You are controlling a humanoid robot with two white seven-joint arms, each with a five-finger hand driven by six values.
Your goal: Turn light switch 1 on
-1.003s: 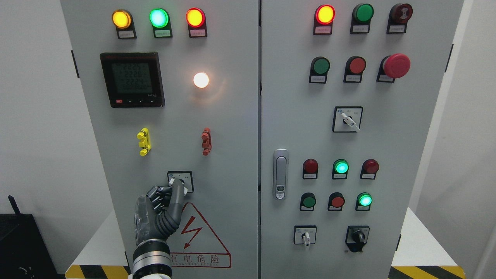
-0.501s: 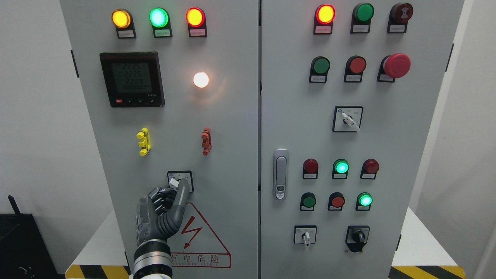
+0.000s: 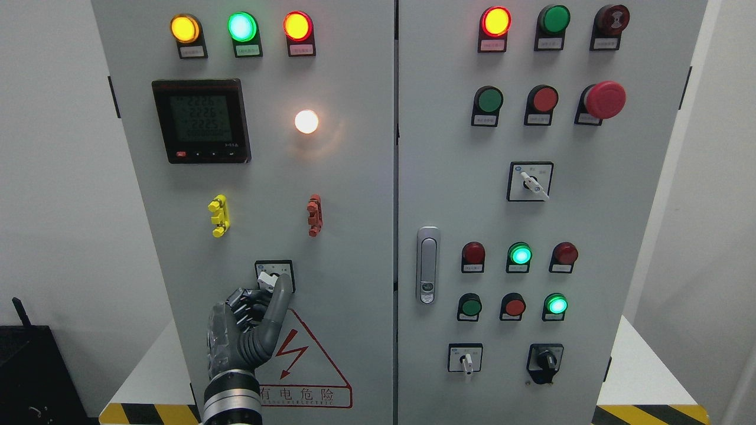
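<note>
I see the left hand (image 3: 251, 321) at the lower left cabinet door (image 3: 354, 195), fingers curled, its extended finger (image 3: 277, 307) touching the rotary switch (image 3: 273, 276) below the lit white lamp (image 3: 306, 121).

Head view, near, facing cabinet (image 3: 354, 195) front.

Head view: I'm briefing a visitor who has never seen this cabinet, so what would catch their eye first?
Probably the glowing white lamp in the middle of the left door, beside the dark meter display. Next, the big red mushroom button on the upper right door. Low on the left door, the robot's left hand reaches up with one finger against the rotary switch, above the red warning triangle.
</note>
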